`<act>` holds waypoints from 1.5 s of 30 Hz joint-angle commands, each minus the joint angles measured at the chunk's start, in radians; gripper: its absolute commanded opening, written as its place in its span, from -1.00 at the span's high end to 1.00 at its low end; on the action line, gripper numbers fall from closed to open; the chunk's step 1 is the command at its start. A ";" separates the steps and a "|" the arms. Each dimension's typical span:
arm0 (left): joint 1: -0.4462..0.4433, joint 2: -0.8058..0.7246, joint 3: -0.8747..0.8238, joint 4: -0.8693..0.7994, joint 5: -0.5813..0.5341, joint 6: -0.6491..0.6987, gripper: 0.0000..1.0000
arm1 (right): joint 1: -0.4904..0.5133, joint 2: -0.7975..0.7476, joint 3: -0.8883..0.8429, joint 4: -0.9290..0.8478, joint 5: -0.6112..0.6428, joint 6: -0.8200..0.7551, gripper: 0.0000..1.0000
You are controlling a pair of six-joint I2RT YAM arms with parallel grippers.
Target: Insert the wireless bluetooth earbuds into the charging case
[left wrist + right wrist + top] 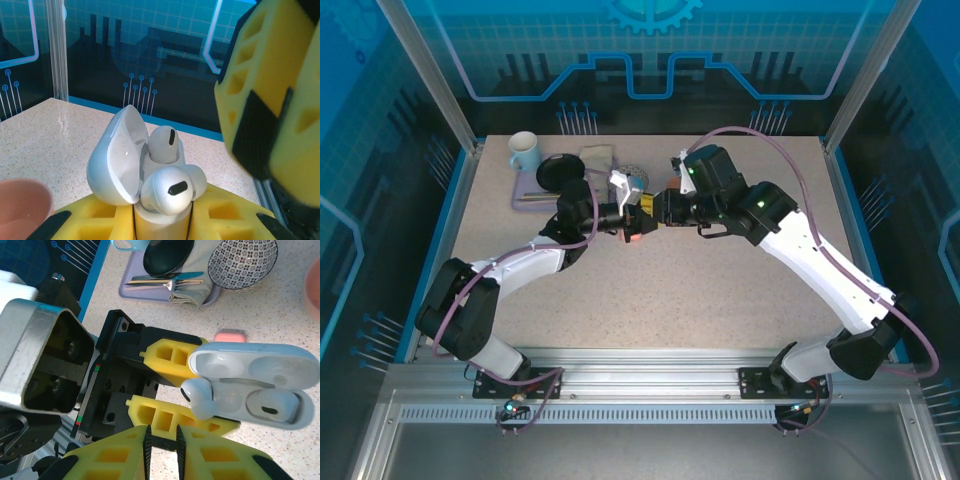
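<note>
**Fig.** Open white pebble-shaped plastic charging case (250,362), pinched at its base by the left pincer (162,222) and held off the table. One glossy white earbud (272,407) sits in the well farther from that pincer. A second white earbud (200,395) stands tilted and proud of the nearer well, apparently unseated. It lies just ahead of the right pincer (162,437), whose fingers are narrowly parted on nothing visible. The case's long axis runs crosswise to them, and the right arm is the free one.
</note>
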 commanded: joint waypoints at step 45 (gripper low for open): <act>-0.005 -0.051 0.026 0.041 0.075 -0.007 1.00 | -0.238 0.069 0.117 0.015 -0.129 -0.172 0.22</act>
